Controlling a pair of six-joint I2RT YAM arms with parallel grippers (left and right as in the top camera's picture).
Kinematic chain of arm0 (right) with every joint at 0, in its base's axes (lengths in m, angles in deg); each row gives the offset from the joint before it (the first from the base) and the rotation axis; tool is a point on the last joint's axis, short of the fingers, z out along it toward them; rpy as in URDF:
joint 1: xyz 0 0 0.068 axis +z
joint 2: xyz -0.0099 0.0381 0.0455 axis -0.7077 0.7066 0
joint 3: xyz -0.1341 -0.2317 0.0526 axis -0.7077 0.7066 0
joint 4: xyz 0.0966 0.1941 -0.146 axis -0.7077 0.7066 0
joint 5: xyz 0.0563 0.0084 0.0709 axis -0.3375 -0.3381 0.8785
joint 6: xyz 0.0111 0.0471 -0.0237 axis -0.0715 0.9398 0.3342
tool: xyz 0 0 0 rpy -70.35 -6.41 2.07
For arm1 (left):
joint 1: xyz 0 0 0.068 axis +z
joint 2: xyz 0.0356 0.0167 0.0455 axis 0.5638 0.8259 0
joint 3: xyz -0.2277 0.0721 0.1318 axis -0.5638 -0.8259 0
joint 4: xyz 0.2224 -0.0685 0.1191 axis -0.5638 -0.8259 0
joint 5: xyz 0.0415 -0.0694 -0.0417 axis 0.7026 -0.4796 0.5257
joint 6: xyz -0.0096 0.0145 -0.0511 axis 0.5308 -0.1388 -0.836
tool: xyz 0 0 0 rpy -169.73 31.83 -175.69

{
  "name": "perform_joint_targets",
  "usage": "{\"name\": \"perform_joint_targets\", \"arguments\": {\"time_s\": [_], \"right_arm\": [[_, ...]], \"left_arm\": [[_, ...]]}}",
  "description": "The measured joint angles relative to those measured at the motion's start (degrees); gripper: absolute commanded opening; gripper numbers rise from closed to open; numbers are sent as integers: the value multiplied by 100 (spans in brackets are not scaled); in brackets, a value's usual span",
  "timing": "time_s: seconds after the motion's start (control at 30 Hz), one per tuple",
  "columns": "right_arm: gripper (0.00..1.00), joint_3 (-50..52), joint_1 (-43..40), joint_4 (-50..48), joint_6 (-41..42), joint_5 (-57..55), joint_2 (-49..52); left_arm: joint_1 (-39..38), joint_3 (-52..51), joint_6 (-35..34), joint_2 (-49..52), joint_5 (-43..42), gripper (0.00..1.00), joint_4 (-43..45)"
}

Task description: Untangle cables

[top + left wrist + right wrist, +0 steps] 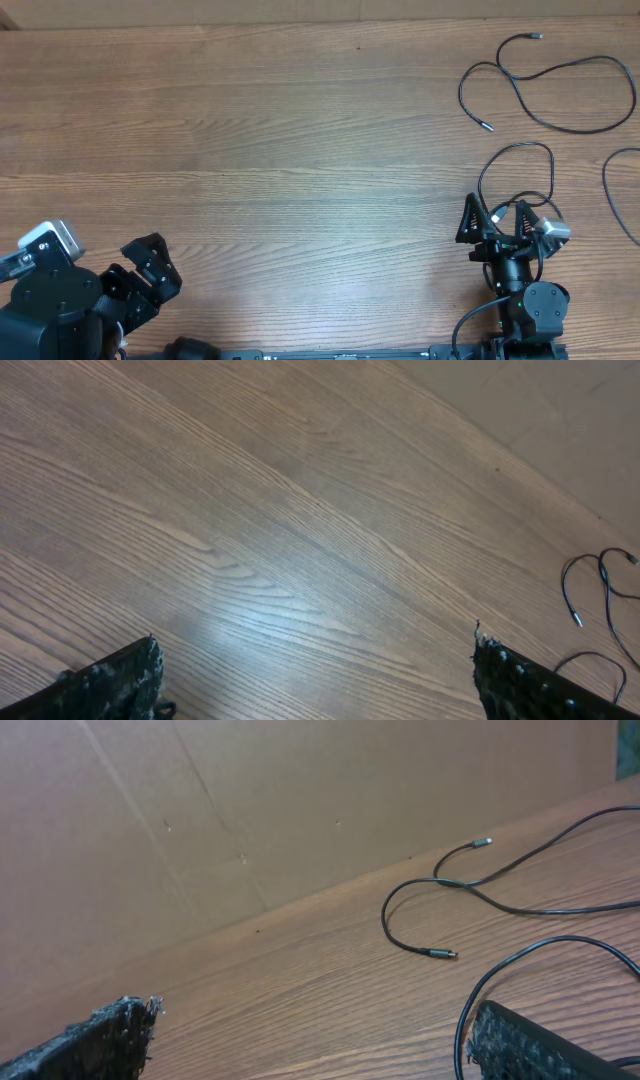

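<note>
Three thin black cables lie apart at the table's right side. One long looped cable (487, 126) is at the back right, and it also shows in the right wrist view as a cable (440, 953) with plug ends. A second cable (515, 147) loops just ahead of my right gripper (495, 212); in the wrist view this cable (560, 940) curves past my right finger (520, 1045). The third cable (606, 185) runs off the right edge. My right gripper (315, 1010) is open and empty. At the front left my left gripper (160, 275) (315, 645) hovers open over bare wood.
The wooden table (300, 150) ends at a brown cardboard wall (250, 810) along its back edge. The arm bases and their thicker black wires (470, 325) sit at the front edge. Far to the right in the left wrist view, the cables (605, 575) show small.
</note>
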Motion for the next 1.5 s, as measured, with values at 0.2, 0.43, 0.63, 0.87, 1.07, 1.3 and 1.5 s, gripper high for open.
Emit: {"name": "perform_joint_targets", "arguments": {"time_s": [0.2,0.43,0.63,0.87,1.07,1.3,1.5], "right_arm": [[100,0,-2,4,0,2,0],[100,0,0,7,0,2,0],[100,0,0,4,2,0,0],[100,0,-4,2,-1051,-44,0],[100,0,-7,9,-1915,-39,0],[100,0,-7,2,-2186,-13,0],[100,0,-4,0,-2249,-2,0]], "left_arm": [[0,-2,0,0,0,100,2],[0,0,0,0,0,100,0],[0,0,0,0,0,99,0],[0,0,0,0,0,99,0],[0,0,0,0,0,100,0],[0,-2,0,0,0,100,2],[0,0,0,0,0,99,2]]}}
